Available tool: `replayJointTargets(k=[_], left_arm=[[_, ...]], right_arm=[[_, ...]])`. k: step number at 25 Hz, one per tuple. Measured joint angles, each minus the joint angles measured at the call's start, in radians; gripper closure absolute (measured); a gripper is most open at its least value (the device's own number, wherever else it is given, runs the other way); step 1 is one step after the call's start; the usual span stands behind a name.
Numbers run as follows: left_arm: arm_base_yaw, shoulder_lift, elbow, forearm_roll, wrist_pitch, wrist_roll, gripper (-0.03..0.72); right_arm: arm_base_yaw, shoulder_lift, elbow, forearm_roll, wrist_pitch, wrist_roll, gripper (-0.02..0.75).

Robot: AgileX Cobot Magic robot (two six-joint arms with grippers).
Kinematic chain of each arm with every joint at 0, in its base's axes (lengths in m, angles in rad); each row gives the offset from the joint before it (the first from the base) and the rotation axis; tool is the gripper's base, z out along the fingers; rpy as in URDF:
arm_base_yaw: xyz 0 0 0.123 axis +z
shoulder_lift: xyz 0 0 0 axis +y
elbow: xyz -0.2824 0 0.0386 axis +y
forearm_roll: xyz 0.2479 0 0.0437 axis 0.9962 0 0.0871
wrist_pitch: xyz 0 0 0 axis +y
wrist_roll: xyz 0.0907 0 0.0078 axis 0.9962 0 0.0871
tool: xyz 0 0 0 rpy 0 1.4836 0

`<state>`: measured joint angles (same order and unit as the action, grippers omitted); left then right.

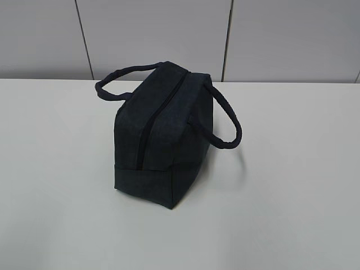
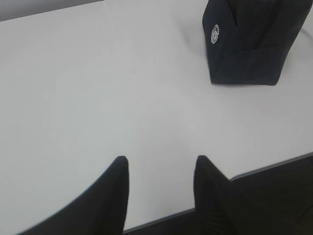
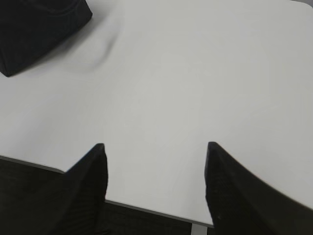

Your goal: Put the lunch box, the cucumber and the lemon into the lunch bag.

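Left jaws (image 2: 159, 164): parted, nothing between them; both dark fingers hang over bare worktop near its front edge.
Right jaws (image 3: 155, 149): parted wider than the left pair, gripping nothing; poised above bare worktop close to its near edge.
Worktop (image 1: 292, 214): plain white surface, its front edge visible in both wrist views.
Lunch bag (image 1: 163, 135): dark navy, boxy, standing upright near the middle of the worktop, well apart from both sets of jaws. In the left wrist view it sits at the upper right; in the right wrist view only a corner shows at the upper left.
Zipper (image 1: 154, 121): runs along the top and down the near end; appears closed.
Handles (image 1: 228, 126): two loops, one flopped to each side.
Logo (image 2: 214, 34): small white round mark on one side panel.
Lunch box, cucumber, lemon: not seen in any view.
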<state>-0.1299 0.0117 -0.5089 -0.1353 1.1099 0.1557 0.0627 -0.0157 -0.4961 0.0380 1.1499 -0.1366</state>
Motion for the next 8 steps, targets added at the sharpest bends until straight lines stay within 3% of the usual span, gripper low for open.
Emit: replayJointTargets(k=[8], left_arm=[[0.000, 0.000, 0.000, 0.000, 0.000, 0.000, 0.386]], right_arm=[[0.000, 0.000, 0.000, 0.000, -0.002, 0.000, 0.267]])
